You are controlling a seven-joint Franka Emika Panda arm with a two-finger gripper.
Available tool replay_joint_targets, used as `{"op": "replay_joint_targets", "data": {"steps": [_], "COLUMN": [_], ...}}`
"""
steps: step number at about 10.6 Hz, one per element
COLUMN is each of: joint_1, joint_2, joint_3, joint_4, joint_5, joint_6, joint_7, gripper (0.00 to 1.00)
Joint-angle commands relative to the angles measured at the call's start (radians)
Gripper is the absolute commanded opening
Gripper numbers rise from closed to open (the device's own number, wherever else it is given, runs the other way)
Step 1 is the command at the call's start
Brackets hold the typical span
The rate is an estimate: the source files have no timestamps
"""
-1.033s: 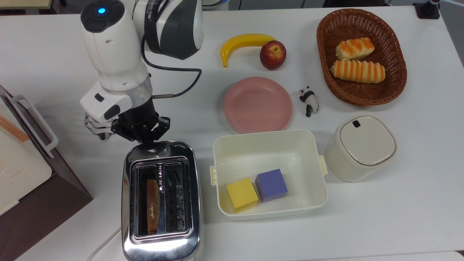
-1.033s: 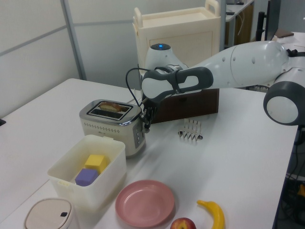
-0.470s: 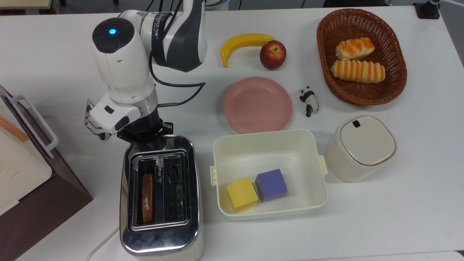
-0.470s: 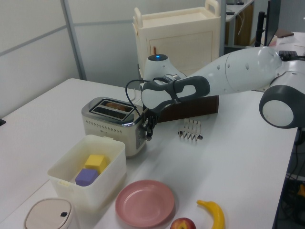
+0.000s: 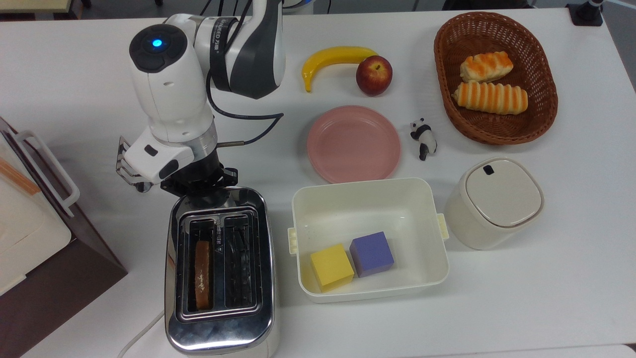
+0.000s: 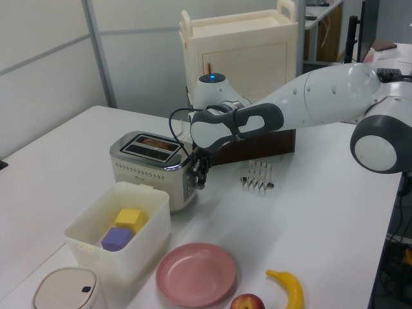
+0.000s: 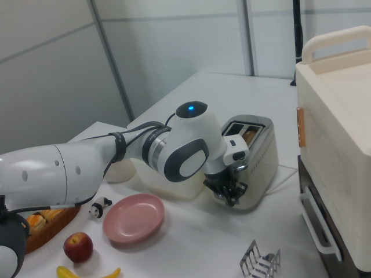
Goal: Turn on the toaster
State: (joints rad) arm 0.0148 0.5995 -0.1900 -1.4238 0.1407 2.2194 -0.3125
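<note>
Low in the left half of the top view sits the toaster, chrome and two-slotted, with a slice of bread sunk in the slot nearer the top view's left; the gripper is at the toaster's upper end in that frame, pressed close against the end where the lever would be, and in the left view it hangs low beside the toaster's end face; whether its fingers are parted or closed I cannot tell, since the wrist hides them from above and they are dark against the chrome from the sides; the step in hand looks to be the press on the lever, and with the bread sitting low it seems far along, though the lever itself is hidden; the next move probably calls for a clean withdrawal without nudging the toaster sideways; right of the toaster the white bin holds a yellow cube and a purple cube, touching; the wicker basket in the upper right holds two striped bread rolls; the pink plate is bare; the lidded canister at right is closed.
</note>
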Motion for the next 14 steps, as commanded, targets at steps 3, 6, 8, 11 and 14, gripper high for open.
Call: {"op": "replay_joint_targets", "data": {"steps": [3,6,8,11,14], "joint_1": [0.010,0.005,0.005,-0.001,-0.025], "joint_2": [0.039,0.011,-0.009,-0.068,-0.153], "joint_3": [0.003,0.001,-0.003,-0.005,0.001], "joint_4": [-0.017,-0.015,-0.015,-0.017,-0.015], "joint_5": [0.013,0.010,0.011,0.016,0.019], "joint_6": [0.054,0.054,0.054,0.045,-0.050], "joint_7": [-0.005,-0.005,-0.007,-0.007,-0.010], "gripper": [0.00,0.03,0.07,0.27,0.32]}}
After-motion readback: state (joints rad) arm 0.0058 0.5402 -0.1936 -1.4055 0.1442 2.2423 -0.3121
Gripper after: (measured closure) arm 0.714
